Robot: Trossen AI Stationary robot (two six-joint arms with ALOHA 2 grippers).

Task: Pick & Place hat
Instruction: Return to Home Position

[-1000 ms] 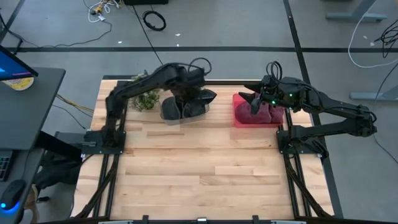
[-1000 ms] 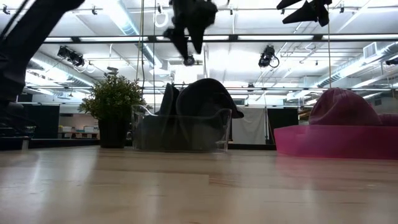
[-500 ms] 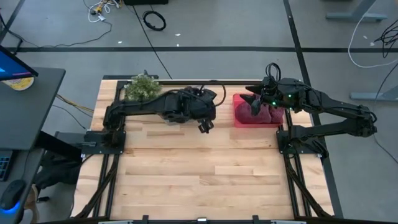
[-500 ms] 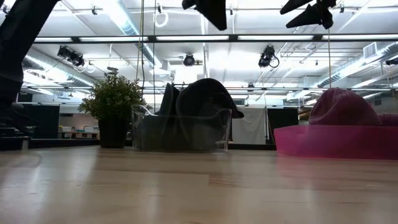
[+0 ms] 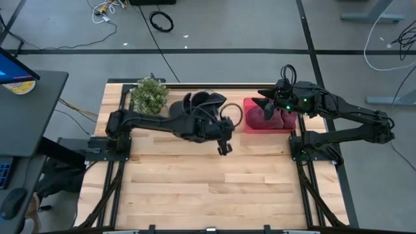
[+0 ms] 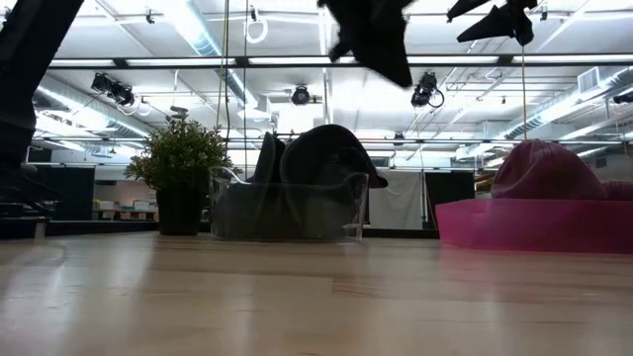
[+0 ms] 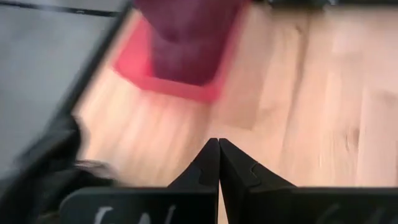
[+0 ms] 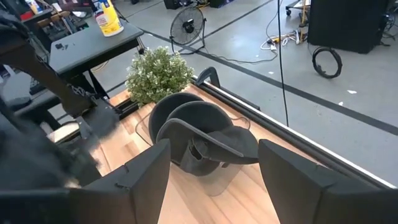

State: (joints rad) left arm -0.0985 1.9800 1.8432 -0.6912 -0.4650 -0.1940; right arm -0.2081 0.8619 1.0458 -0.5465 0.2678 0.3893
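Two black hats (image 5: 197, 103) stand upright in a clear bin (image 6: 287, 208) at the table's far side, next to a potted plant (image 5: 148, 95). A maroon hat (image 5: 272, 119) sits in a pink tray (image 5: 253, 125) to the bin's right. My left gripper (image 5: 225, 148) is shut and empty above the bare wood, in front of the gap between bin and tray; the left wrist view shows its fingers (image 7: 218, 149) closed together. Above the tray's far left corner, my right gripper (image 5: 263, 105) hovers open and faces the black hats (image 8: 199, 134).
Bare wooden tabletop (image 5: 208, 188) fills the near half of the table. Off the table's left side stands a desk with a screen (image 5: 19, 78). Cables lie on the floor beyond the far edge.
My left gripper has swung from above the clear bin toward the table's right and near edge, out over the bare wood, and its fingers have come together on nothing. The black hats have stayed in the bin. My right arm has kept still.
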